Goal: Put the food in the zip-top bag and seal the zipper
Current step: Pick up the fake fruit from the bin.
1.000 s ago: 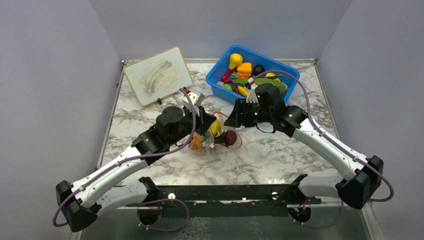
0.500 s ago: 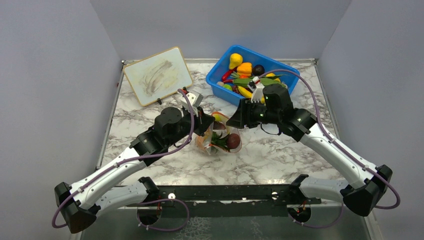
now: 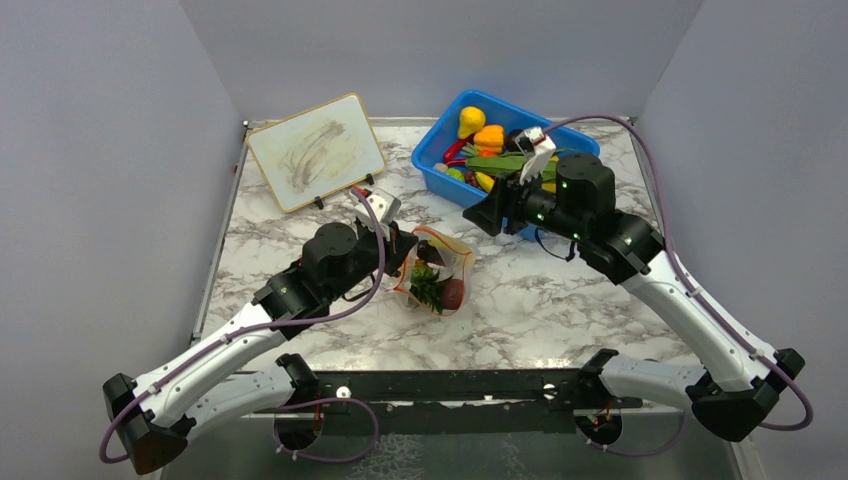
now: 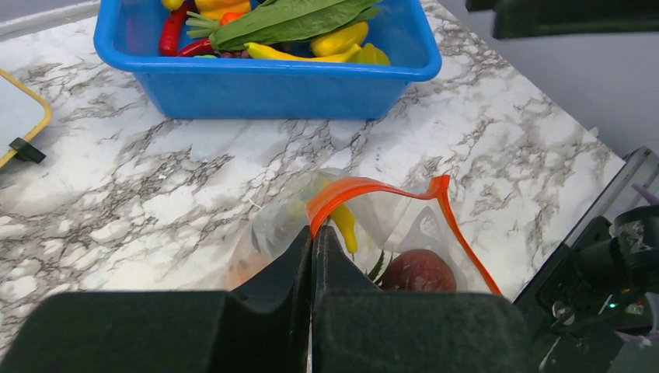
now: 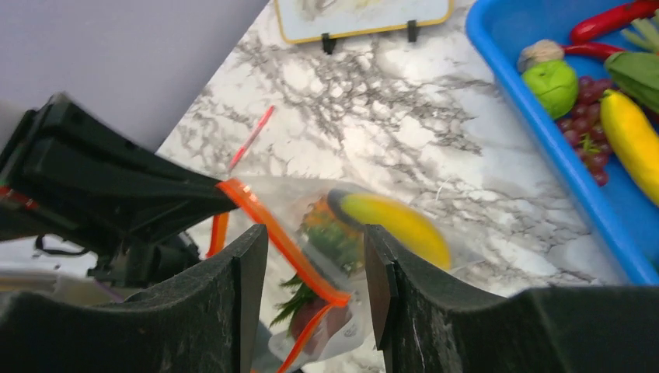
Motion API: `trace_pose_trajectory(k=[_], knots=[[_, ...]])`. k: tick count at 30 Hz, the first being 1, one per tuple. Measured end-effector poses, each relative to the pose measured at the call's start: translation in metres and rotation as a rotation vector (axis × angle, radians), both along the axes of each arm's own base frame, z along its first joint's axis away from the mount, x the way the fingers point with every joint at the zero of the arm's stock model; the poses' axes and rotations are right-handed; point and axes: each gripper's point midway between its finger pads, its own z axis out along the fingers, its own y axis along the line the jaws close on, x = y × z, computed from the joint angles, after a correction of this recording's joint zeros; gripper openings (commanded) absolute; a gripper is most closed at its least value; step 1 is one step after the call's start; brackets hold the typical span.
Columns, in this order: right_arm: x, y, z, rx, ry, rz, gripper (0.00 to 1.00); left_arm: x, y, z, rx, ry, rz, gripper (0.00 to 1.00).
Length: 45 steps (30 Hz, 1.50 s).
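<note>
Left wrist: left gripper clamped on zipper; right gripper parted, empty; food hazy inside zip-top bag.

Top view: the zip-top bag is held upright by its rim at frame centre, with food inside it. The left gripper sits at the bag's left edge, clamped on the zipper. The right gripper is at the bag's upper right, apart from it, just before the bin. More toys lie in the bin. The board is at upper left, behind the bag.
</note>
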Motion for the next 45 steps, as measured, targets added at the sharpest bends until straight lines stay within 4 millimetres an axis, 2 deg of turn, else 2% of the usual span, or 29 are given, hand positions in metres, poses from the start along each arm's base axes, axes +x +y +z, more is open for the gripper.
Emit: trace_pose_trajectory(k=[4, 10, 13, 19, 24, 31, 36, 42, 45], knots=[[0.027, 0.004, -0.005, -0.072, -0.049, -0.04, 0.48, -0.003, 0.007, -0.002, 0.037, -0.038, -0.013, 0.0], [0.075, 0.005, -0.041, -0.236, -0.062, -0.12, 0.49, -0.015, 0.015, 0.0, 0.062, -0.079, -0.054, 0.0], [0.097, -0.002, -0.05, -0.279, -0.084, -0.165, 0.49, -0.02, 0.017, -0.003, 0.069, -0.09, -0.079, 0.0], [0.15, -0.021, -0.056, -0.311, -0.157, -0.274, 0.51, -0.028, 0.015, -0.019, 0.103, -0.081, -0.13, 0.0], [0.198, -0.03, -0.083, -0.337, -0.138, -0.342, 0.57, -0.032, 0.016, -0.03, 0.126, -0.075, -0.154, 0.0], [0.265, -0.056, -0.122, -0.317, -0.08, -0.476, 0.68, -0.036, 0.015, -0.034, 0.138, -0.077, -0.182, 0.0], [0.305, -0.072, -0.137, -0.258, -0.062, -0.555, 0.72, -0.038, 0.017, -0.032, 0.136, -0.086, -0.184, 0.0], [0.346, -0.074, -0.15, -0.155, -0.056, -0.584, 0.83, -0.04, 0.017, -0.031, 0.132, -0.089, -0.193, 0.0], [0.36, -0.066, -0.156, -0.115, -0.061, -0.569, 0.84, -0.04, 0.018, -0.031, 0.132, -0.087, -0.195, 0.0]])
